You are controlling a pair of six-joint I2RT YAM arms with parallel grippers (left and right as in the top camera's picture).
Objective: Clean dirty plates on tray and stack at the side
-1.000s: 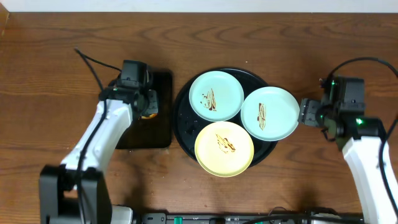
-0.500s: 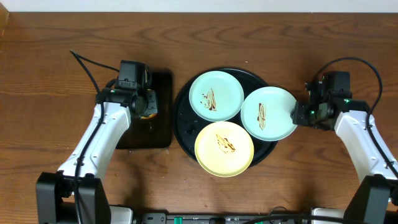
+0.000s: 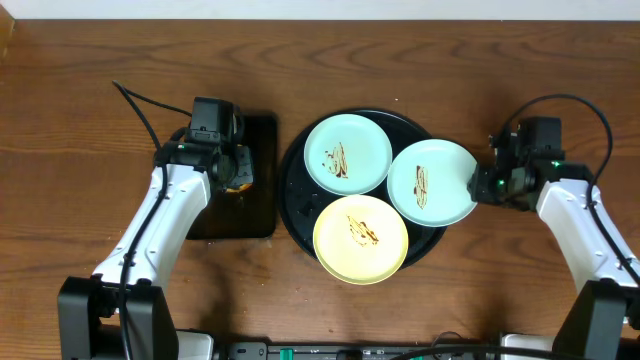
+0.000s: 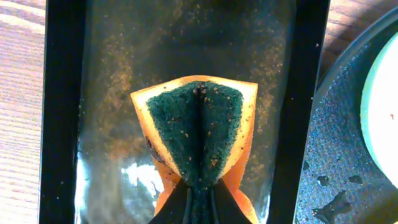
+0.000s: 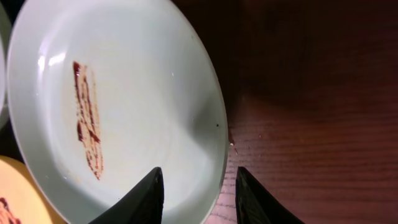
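Three smeared plates lie on the round black tray: a mint plate at the back, a mint plate on the right, and a yellow plate in front. My right gripper is open, and its fingers straddle the right rim of the right mint plate, one finger over the plate and one over the table. My left gripper is shut on the orange-and-green sponge and holds it folded above the rectangular tray.
The rectangular black tray lies just left of the round tray. Bare wooden table lies to the right of the plates. The yellow plate's edge shows in the right wrist view.
My right gripper has moved left up to the rim of the right mint plate. The left arm shifted slightly with the sponge. The plates have not moved.
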